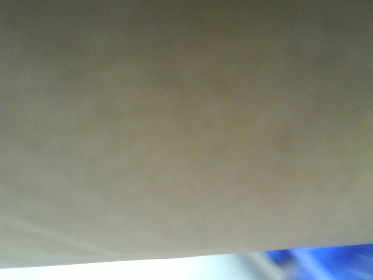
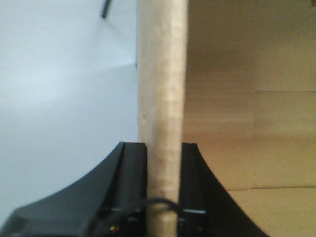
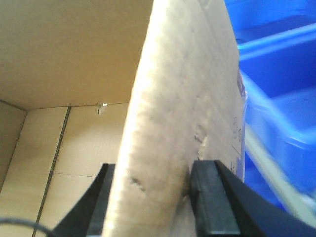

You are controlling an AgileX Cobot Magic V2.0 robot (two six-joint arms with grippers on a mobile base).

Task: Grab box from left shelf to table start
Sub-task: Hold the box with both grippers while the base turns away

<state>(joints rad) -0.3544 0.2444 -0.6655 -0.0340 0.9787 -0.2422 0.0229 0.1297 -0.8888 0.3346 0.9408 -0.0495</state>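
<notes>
left fingers (image 2: pixel 132 182) clamp box (image 2: pixel 163 98) wall between them; right fingers (image 3: pixel 212 197) pinch another wall same way, likely so big box carries level. blue bins (image 3: pixel 276 98) just outside right fingers.

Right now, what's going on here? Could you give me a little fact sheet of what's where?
box: brown cardboard, open, fills the front view
left tool: shut on a box wall, one finger each side
right tool: shut on another box wall, same way
blue bins: just beyond the box, right wrist view
table: pale white, beside the box, left wrist view
box resting or lifted: cannot tell
</notes>
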